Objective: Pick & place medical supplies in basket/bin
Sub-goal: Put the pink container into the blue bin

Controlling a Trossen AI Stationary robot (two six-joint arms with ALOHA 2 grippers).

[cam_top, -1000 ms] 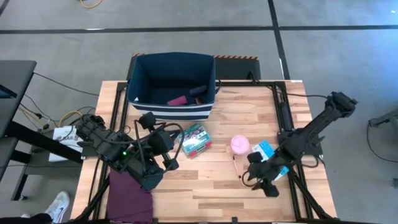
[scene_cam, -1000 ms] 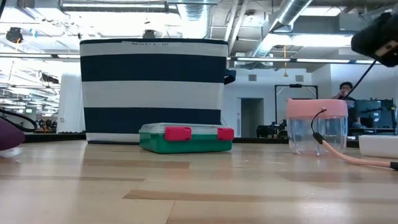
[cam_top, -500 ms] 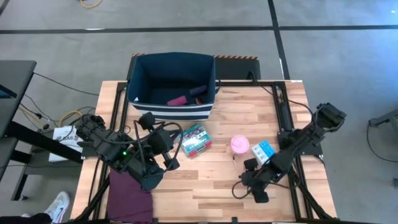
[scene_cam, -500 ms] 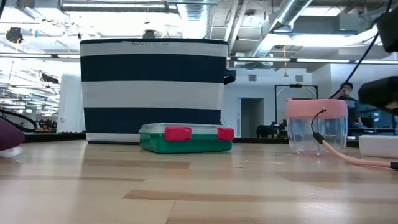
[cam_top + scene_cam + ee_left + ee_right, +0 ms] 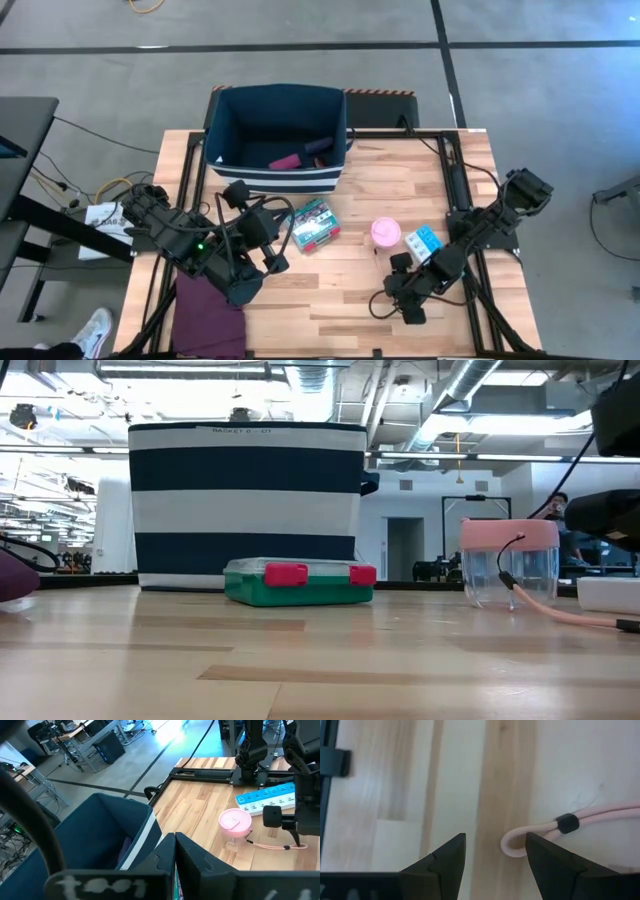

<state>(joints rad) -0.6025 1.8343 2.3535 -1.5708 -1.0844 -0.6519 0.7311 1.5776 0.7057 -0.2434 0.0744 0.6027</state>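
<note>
The dark navy bin [image 5: 228,130] stands at the table's far edge with a magenta roll [image 5: 285,161] and a purple roll [image 5: 316,147] inside. In front of it, the green-red packet [image 5: 313,223], the pink round tub [image 5: 386,232] and the blue-white pill strip [image 5: 424,241] lie on the wood. A pink cord [image 5: 600,815] runs from the tub toward the near edge. My right gripper [image 5: 492,847] is open and low over the end of the cord's loop [image 5: 512,845], which lies between its fingers. My left gripper [image 5: 279,262] hangs shut over the table's left, holding nothing. My right gripper comes down slanting from the right, with the cord's loop end [image 5: 509,846] flat on the table right beside one finger [image 5: 540,855]. Whether that finger touches the cord, I cannot tell.
A folded purple cloth [image 5: 208,315] lies at the near left corner under the left arm. Black frame rails [image 5: 455,175] run along the table's sides. Bare wood [image 5: 320,290] lies between the packet and the near edge.
My right gripper has come down and slightly toward the table's left, tipping more steeply downward, and now stands low at the cord's loop. Its fingers have stayed open. The supplies have not moved.
</note>
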